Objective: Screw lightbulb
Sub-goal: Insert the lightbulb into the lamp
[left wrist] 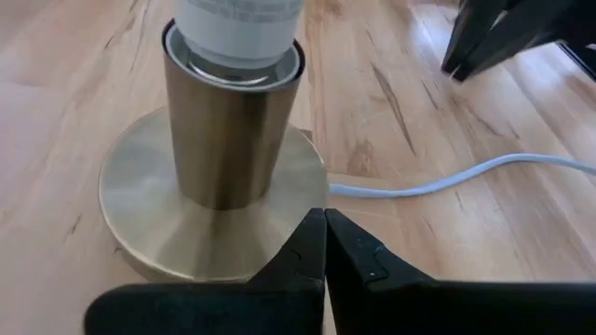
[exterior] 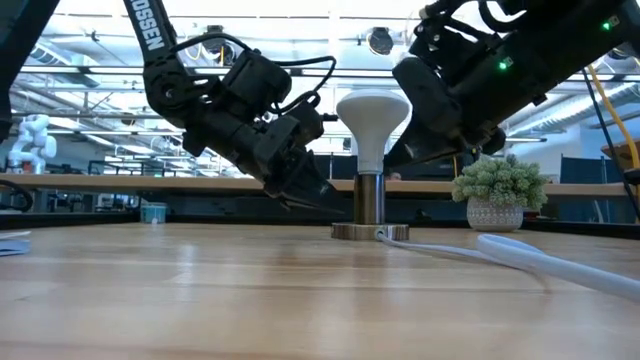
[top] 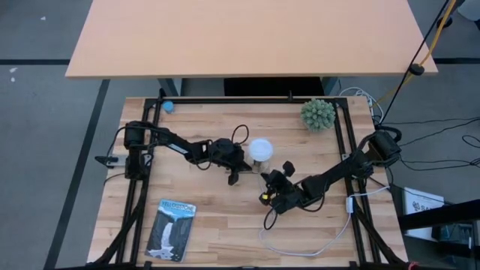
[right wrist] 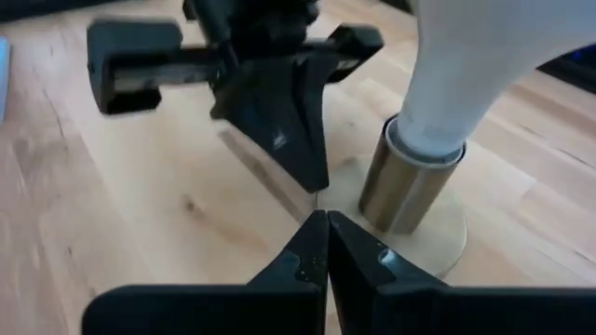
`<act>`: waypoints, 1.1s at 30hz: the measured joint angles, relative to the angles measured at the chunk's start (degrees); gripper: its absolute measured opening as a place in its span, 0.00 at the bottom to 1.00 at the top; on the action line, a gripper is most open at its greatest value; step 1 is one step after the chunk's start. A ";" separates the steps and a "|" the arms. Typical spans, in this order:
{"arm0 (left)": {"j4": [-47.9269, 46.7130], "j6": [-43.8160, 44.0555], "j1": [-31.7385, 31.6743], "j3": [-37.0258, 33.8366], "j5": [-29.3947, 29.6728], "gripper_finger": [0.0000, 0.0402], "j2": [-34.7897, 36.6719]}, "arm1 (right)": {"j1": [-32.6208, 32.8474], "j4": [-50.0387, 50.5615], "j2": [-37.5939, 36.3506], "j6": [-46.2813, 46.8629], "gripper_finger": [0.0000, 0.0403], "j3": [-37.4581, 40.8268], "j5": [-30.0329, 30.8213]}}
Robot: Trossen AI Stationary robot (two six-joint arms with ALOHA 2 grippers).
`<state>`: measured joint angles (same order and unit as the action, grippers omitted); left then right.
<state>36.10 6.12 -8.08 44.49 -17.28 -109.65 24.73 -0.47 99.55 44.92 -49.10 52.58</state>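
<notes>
The small white frosted lightbulb (exterior: 372,118) stands upright in the brass socket base (left wrist: 223,177). Left gripper (left wrist: 325,244) and right gripper (right wrist: 327,244), both clamped shut and empty, hover beside the base; I'd hold it steady.

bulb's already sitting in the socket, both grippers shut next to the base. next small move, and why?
Probably bring the right gripper in to the lamp's right side. The white frosted lightbulb stands upright in the brass socket base, and neither gripper holds it: the left gripper and the right gripper are shut, empty, low beside the base. How tightly it is threaded does not show.
</notes>
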 joint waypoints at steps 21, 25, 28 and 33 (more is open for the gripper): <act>5.66 2.56 0.39 0.24 -6.05 0.00 2.15 | -13.16 7.27 -17.39 -6.89 0.00 11.46 -19.76; 7.07 2.52 0.81 0.22 -4.85 0.00 2.15 | -20.08 -21.19 -22.77 -15.60 0.00 24.24 -33.91; 9.97 2.40 1.60 0.25 -3.08 0.00 2.15 | -24.94 -36.40 -23.41 -17.19 0.00 30.22 -39.95; 9.46 -1.29 3.17 1.05 2.90 0.00 2.17 | -27.83 -38.06 -21.30 -19.86 0.00 30.52 -42.32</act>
<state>45.56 4.83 -4.91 45.54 -14.38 -107.48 -3.10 -38.53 78.24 25.06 -18.58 10.26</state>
